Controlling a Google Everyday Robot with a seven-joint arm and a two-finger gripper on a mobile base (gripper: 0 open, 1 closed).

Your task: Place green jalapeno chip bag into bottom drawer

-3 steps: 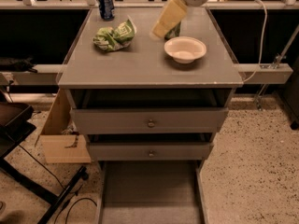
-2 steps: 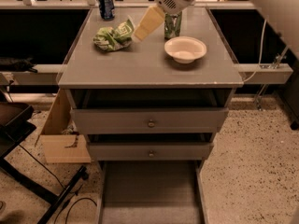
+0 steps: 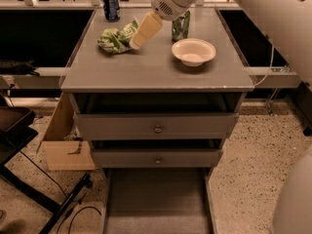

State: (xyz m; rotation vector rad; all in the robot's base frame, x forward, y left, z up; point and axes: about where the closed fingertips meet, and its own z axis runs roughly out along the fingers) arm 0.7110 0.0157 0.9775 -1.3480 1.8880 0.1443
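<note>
**A:** We are looking down at the flat-topped grey desk (image 3: 146, 72), and the robot's cream-coloured claw (image 3: 135, 43) is hanging over the left half of the top, slanting down and to the left from the white arm.

**B:** And it is pointing right at the crumpled, shiny green foil chip bag (image 3: 115, 39), which is lying toward the back-left corner. The tip is sitting at the bag's right edge. I cannot tell whether it is touching.

**A:** Is the claw released or clenched?

**B:** I cannot tell from here; it is showing as one pale shape.

**A:** A blue soda can (image 3: 111, 5) is standing upright at the back edge, just behind the bag.

**B:** On the right half, a round white bowl (image 3: 193, 51) is resting, with an upright green can (image 3: 181, 27) just behind it, partly hidden by the arm.

**A:** Below the front edge, the wide, shallow grey bottom drawer (image 3: 156, 199) is standing pulled out, well apart from the bag.

**B:** Above it, the two knobbed grey upper drawers (image 3: 157, 128) are sitting slightly ajar. A brown cardboard box (image 3: 66, 143) is leaning by the desk's left side.
</note>
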